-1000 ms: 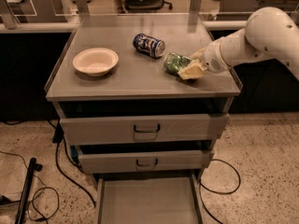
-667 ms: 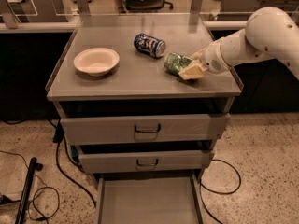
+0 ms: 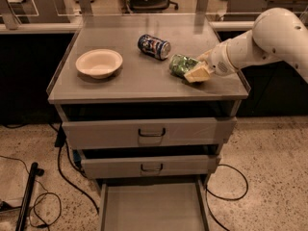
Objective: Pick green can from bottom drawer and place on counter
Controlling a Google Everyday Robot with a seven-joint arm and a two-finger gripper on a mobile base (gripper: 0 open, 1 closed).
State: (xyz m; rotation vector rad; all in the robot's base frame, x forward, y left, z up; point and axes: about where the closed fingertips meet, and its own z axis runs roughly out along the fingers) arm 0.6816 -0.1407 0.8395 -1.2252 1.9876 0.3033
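The green can (image 3: 180,65) lies on its side on the right part of the counter (image 3: 144,81). My gripper (image 3: 195,70) comes in from the right on a white arm and its pale fingers (image 3: 197,73) sit around the can's right end, low on the counter. The bottom drawer (image 3: 151,208) is pulled out at the foot of the cabinet and its grey floor is bare.
A blue-and-white can (image 3: 154,46) lies on its side at the counter's middle back. A cream bowl (image 3: 99,63) stands on the left. Two shut drawers with dark handles (image 3: 151,132) sit above the open one. Cables (image 3: 43,196) lie on the floor at the left.
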